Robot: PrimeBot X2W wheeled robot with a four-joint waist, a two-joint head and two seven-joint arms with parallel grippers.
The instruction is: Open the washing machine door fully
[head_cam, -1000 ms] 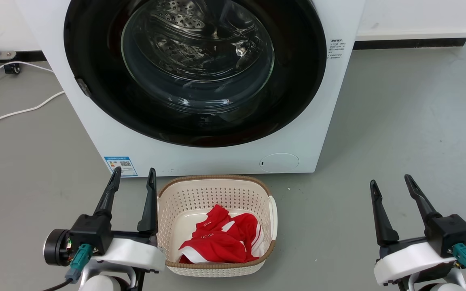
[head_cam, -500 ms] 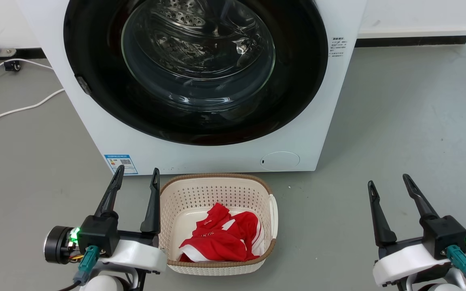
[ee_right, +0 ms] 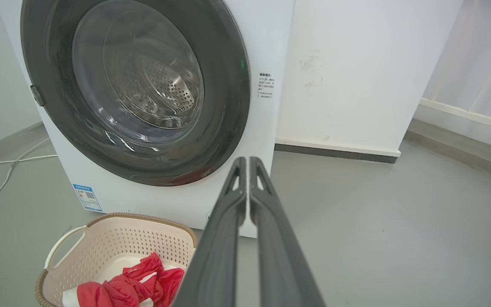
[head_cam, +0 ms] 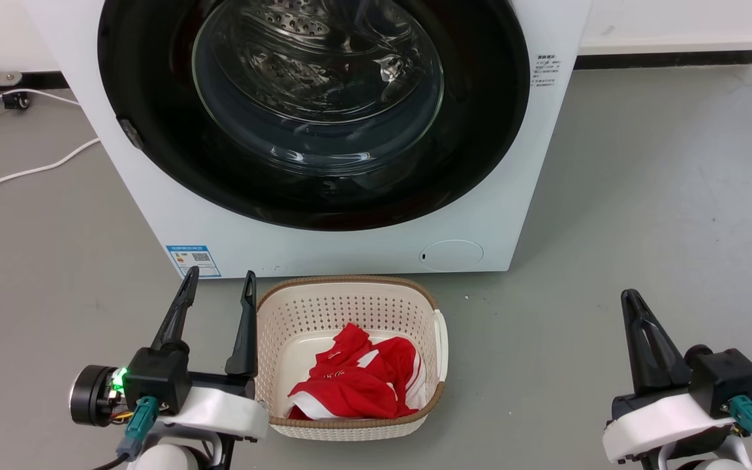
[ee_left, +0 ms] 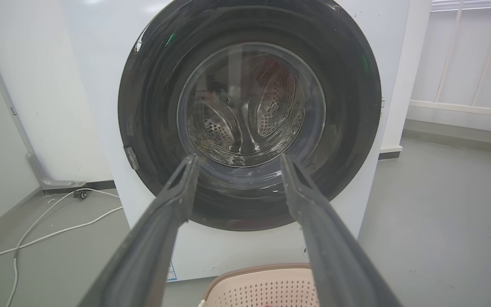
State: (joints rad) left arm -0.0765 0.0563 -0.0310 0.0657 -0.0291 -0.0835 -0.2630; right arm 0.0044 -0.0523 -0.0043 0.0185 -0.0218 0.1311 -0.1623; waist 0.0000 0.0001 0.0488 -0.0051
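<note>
The washing machine door point(head_cam: 314, 111) sits shut, well beyond the parted left jaws and clenched, empty right jaws.

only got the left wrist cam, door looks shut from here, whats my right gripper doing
Observer: The right gripper is shut, fingers pressed together, low on the right and well apart from the washing machine door.
Operator: anything in that basket
Observer: Yes, the basket holds a red and white garment.
Operator: is my left gripper clear of it
Observer: The left gripper is open, its inner finger right beside the basket's left rim. I cannot tell whether they touch.
</note>
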